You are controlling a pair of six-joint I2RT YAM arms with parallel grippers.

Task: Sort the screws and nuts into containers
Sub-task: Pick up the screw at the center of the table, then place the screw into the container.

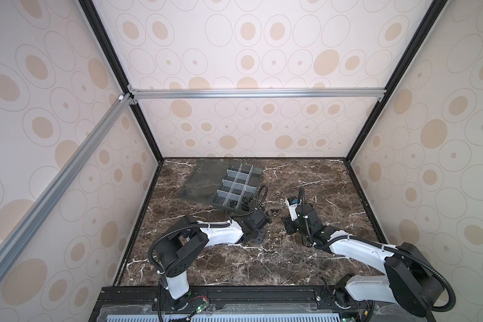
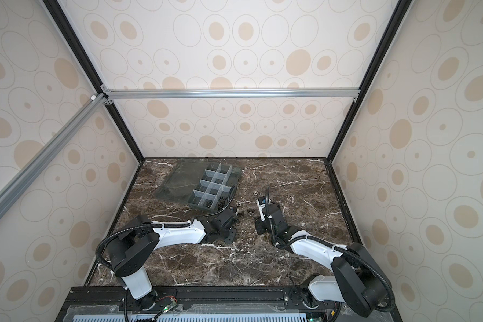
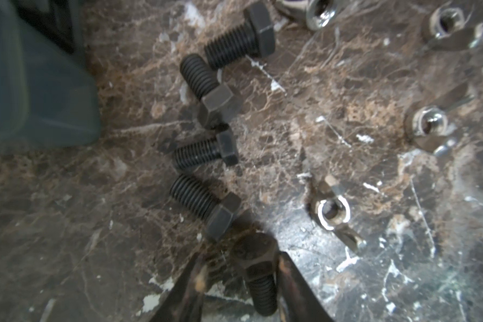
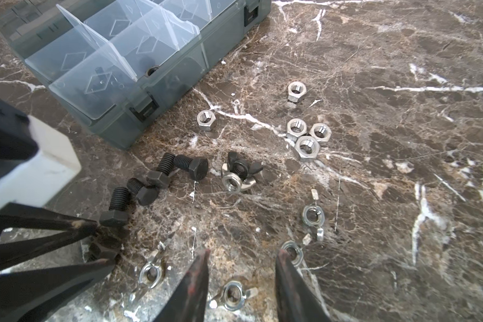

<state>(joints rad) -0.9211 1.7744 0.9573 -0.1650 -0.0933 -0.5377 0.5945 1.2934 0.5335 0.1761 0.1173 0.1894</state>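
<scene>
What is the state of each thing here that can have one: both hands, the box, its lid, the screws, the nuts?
left hand, open, straddling one lying screw
right hand, open, over a wing nut
organizer box, open; black parts in its near end
lid, flat beside the box
other screws, lying loose on the table
nuts, loose on the table, unsorted

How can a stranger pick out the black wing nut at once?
Find the grey organizer box; near its corner lies a row of black screws. Between that row and the cluster of silver hex nuts sits the black wing nut, touching a silver wing nut. No other winged nut is black.
</scene>
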